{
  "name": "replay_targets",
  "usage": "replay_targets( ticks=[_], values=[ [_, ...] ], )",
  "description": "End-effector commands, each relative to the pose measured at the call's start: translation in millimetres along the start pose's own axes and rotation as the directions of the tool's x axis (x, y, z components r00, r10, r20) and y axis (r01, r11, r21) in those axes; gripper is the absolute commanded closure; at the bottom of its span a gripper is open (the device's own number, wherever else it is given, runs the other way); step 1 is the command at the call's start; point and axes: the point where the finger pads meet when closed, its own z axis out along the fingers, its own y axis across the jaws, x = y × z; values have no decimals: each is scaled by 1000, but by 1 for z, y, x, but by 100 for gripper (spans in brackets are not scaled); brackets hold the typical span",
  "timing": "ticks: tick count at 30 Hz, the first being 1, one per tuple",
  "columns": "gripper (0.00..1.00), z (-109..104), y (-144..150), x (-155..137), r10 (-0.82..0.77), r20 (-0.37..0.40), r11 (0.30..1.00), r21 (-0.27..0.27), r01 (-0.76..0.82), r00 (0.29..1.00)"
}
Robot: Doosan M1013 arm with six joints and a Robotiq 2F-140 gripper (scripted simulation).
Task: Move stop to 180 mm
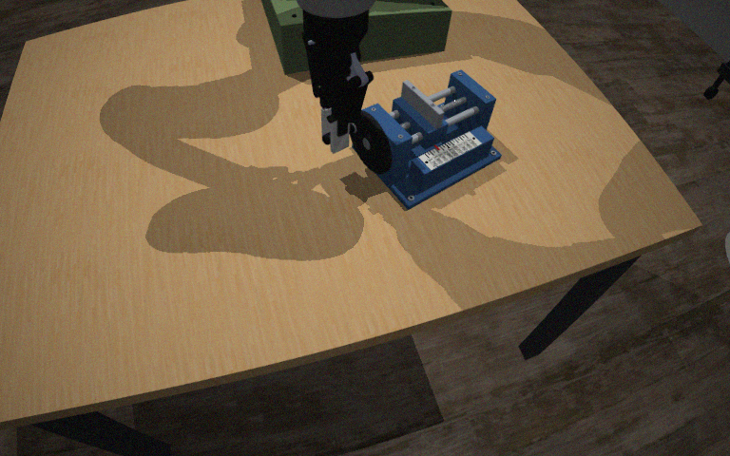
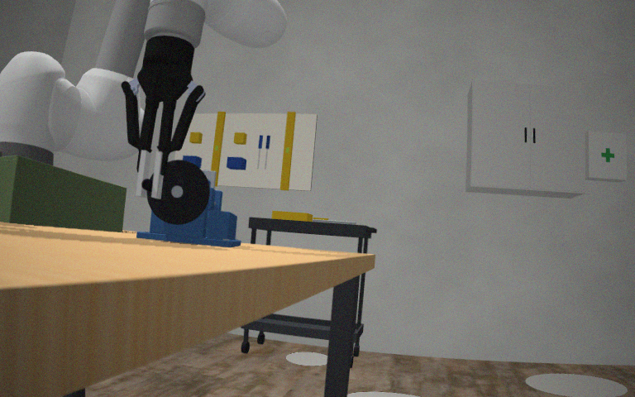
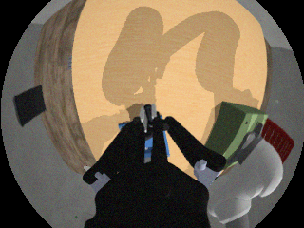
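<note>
The blue linear stop fixture (image 1: pixel 399 182) (image 2: pixel 222 227) (image 3: pixel 165 142) stands upright on the wooden table (image 1: pixel 161 322) (image 2: pixel 187 269) (image 3: pixel 180 47), near the green pedestal (image 1: pixel 371 46) (image 2: pixel 69 196) (image 3: pixel 228 123). Its black handwheel (image 1: pixel 376 147) (image 2: pixel 187 208) is mounted on the outer face of one end block.

The gripper (image 1: pixel 333 137) (image 2: pixel 150 179) (image 3: pixel 149 109) points downward at the rim side of the handwheel. Its fingers are closed on the crank knob (image 2: pixel 146 184), which shows between the light finger pads in the exterior view. In the top view, the fingers largely cover the knob. In the wrist view, the dark finger linkages obscure most of the fixture, and the handwheel cannot be separated clearly from the gripper.

The grey stop plate (image 1: pixel 422 104) (image 2: pixel 212 178) stands upright on its blue carriage, between the two end blocks and above the guide rods (image 1: pixel 461 116). In the exterior view, only a small part of the plate projects beyond the handwheel.

The white scale (image 1: pixel 451 150) lies along the sloped front housing. A red pointer (image 1: pixel 436 147) is visible toward the handwheel end. The graduations and figures are too small to read; the setting cannot be verified. The upper part of the arm (image 1: pixel 336 5) (image 2: pixel 112 93) is cut off in the top and exterior views.
</note>
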Motion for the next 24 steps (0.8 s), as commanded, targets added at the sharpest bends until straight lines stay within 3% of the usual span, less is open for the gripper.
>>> replay_targets(
  ticks=[1, 24],
  values=[
    [96, -4, -1, 0, 0, 0, 1000, 0, 0, 1000],
    [96, -27, -16, 0, 0, 0, 1000, 0, 0, 1000]
  ],
)
